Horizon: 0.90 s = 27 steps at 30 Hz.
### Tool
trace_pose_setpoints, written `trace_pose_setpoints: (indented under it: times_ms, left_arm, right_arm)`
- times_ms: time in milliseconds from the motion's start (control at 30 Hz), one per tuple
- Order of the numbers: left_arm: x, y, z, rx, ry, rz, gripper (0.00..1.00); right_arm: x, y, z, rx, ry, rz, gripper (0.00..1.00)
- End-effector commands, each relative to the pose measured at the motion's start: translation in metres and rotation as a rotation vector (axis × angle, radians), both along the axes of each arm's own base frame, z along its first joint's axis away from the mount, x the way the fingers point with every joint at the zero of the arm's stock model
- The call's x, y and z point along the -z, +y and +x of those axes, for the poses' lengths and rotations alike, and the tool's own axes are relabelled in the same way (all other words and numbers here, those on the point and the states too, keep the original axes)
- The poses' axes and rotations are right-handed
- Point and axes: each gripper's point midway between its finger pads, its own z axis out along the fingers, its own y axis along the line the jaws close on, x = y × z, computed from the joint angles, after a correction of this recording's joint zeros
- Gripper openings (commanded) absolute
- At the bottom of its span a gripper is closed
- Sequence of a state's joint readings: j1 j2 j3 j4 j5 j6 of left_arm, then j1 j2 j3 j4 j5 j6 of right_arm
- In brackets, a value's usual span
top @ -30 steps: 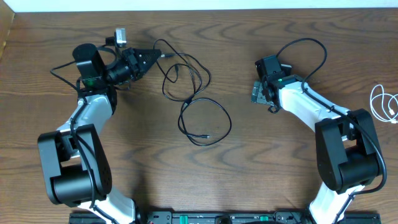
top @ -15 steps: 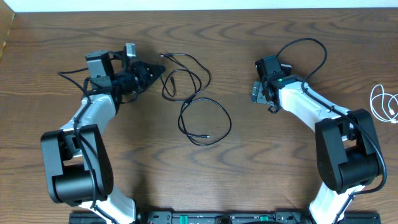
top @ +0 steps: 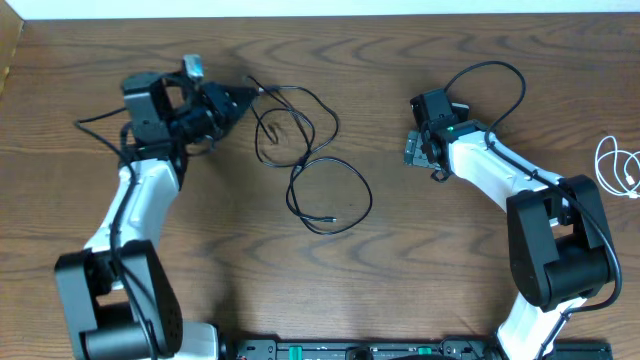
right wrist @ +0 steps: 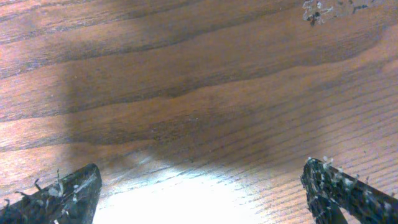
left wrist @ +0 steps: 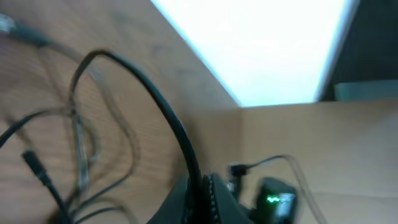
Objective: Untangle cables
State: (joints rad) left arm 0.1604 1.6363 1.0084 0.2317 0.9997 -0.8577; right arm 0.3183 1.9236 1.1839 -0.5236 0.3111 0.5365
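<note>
On the table [top: 400,300] the black cable [top: 330,190] is laid in loose overlapping loops, not yet straightened. At the upper-left end of the black cable the left gripper [top: 250,95] is clamped shut on a strand, presumably so a loop can be drawn clear. Right of the black cable the right gripper [top: 416,150] is held wide open and empty, apparently in reserve. Far right of the black cable the white cable [top: 622,165] is coiled, already parted from it.

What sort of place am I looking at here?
Probably a robotics lab or test bench: a left arm and a right arm stand at one wooden table, with a black cable and a white cable laid out on it.
</note>
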Motion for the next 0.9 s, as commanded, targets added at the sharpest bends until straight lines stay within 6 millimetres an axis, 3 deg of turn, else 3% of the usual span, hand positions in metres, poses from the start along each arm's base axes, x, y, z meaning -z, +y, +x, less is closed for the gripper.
trace_pose_setpoints:
  times_ms: [0,500,633,867]
  left_arm:
    - [-0.041,-0.004,-0.01,0.046,-0.017,-0.121,0.08]
    - [-0.172,-0.016,-0.067,0.087,-0.406,-0.065,0.08]
    - [-0.192,-0.019,-0.085,0.095,-0.506,-0.013,0.07]
    - [-0.211,-0.023,-0.105,0.101,-0.562,0.002,0.08]
  right_arm:
    - [-0.002,0.0,0.004,-0.009,-0.009,-0.02,0.99]
    - [-0.002,0.0,0.004,-0.008,-0.009,-0.02,0.99]
    - [-0.002,0.0,0.004,-0.008,-0.009,-0.02,0.99]
    - [-0.002,0.0,0.004,-0.008,-0.008,-0.02,0.99]
